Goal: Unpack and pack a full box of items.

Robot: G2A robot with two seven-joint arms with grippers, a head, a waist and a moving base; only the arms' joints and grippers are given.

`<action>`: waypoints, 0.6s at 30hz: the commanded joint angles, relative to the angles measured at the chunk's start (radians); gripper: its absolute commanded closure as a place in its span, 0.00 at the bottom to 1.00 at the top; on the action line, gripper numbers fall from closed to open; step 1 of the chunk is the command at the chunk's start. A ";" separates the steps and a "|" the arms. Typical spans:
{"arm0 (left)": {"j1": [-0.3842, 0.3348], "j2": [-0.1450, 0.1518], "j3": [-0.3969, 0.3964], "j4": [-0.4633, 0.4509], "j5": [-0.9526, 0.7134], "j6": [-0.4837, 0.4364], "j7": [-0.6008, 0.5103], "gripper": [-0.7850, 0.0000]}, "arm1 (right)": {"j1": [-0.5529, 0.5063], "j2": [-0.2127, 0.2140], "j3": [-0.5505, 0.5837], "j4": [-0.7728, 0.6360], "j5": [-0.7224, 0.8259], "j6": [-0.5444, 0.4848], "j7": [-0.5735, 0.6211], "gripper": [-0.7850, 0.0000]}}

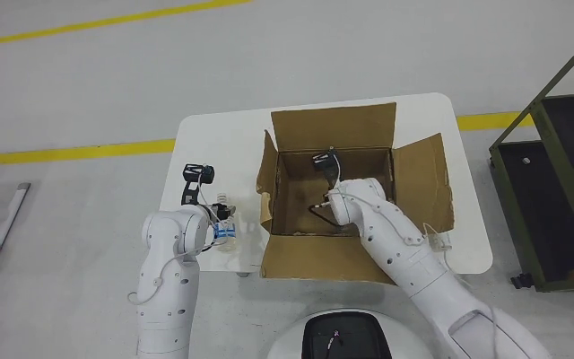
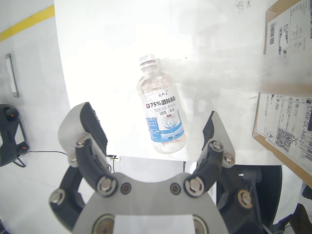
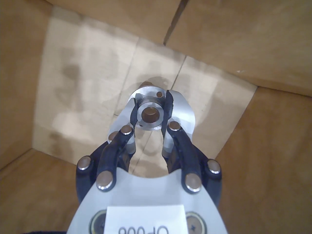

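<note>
r pincer (image 3: pixel 150 109) clamps metal hub (image 3: pixel 147 93)

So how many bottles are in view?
1. The bottle lies on the table beside the box, below the open left gripper. The right arm hides part of the box's inside.

Bright light glared off the white rectangular table (image 2: pixel 126 25), washing it out around the clear plastic bottle with blue-and-white label (image 2: pixel 162 113). Inside the brown cardboard box (image 3: pixel 80 79) it was dimmer, with blotchy shadows on the floor, and the small silver metal bushing (image 3: pixel 148 114) gleamed. The table's edge bowed in the left wrist view.
</note>
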 commanded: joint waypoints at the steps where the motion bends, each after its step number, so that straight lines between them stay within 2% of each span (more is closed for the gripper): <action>1: 0.000 0.000 0.000 0.000 0.000 0.000 0.000 0.00 | -0.036 0.009 0.043 -0.087 0.033 -0.028 -0.022 1.00; 6: 0.000 0.000 0.000 0.000 0.000 0.000 0.000 0.00 | -0.176 0.034 0.201 -0.319 0.260 -0.164 -0.085 1.00; 9: 0.000 0.000 0.000 0.000 0.000 0.000 0.000 0.00 | -0.248 0.044 0.305 -0.397 0.491 -0.270 -0.115 1.00; 14: 0.000 0.000 0.000 0.000 0.000 0.000 0.000 0.00 | -0.293 0.056 0.413 -0.370 0.801 -0.405 -0.099 1.00; 18: 0.000 0.000 0.000 0.000 0.000 0.000 0.000 0.00 | -0.280 0.065 0.443 -0.305 0.943 -0.464 -0.072 1.00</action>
